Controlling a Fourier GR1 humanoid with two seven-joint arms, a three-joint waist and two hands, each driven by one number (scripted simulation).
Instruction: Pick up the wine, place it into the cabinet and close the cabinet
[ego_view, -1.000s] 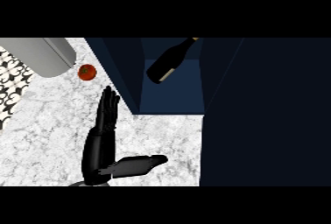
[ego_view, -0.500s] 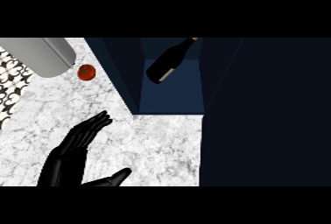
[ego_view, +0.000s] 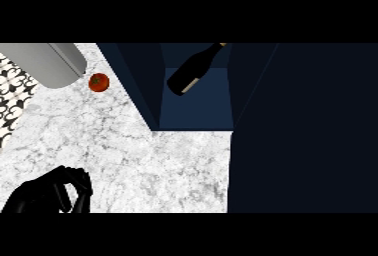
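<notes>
The wine (ego_view: 193, 71) already lies on its side inside the open cabinet (ego_view: 196, 112), neck pointing up and to the right toward the back, base toward the front. So the placing step looks done, and the closing of the cabinet is the step in hand.

Only one hand shows: the left hand (ego_view: 52, 195), low at the view's bottom left over the worktop (ego_view: 148, 155), its fingers curled together on nothing. It is well apart from the cabinet and from the bottle. The right hand is not in view.

The cabinet's dark blue left side wall runs from the upper left down to the cabinet's front edge. A broad dark panel (ego_view: 303, 130) fills the right of the view; it is the cabinet's open door.

The next move, as a judgement, calls for a hand to reach the outer face of the open right door and swing it toward the opening. The bottle sits deep enough that it should not block the door, though its base lies near the front.

The worktop is white and grey marble. A tomato (ego_view: 99, 82) rests near the cabinet's left side wall, beside a grey rounded object (ego_view: 48, 62) at the upper left. A patterned black-and-white floor (ego_view: 13, 95) shows at the left edge.
</notes>
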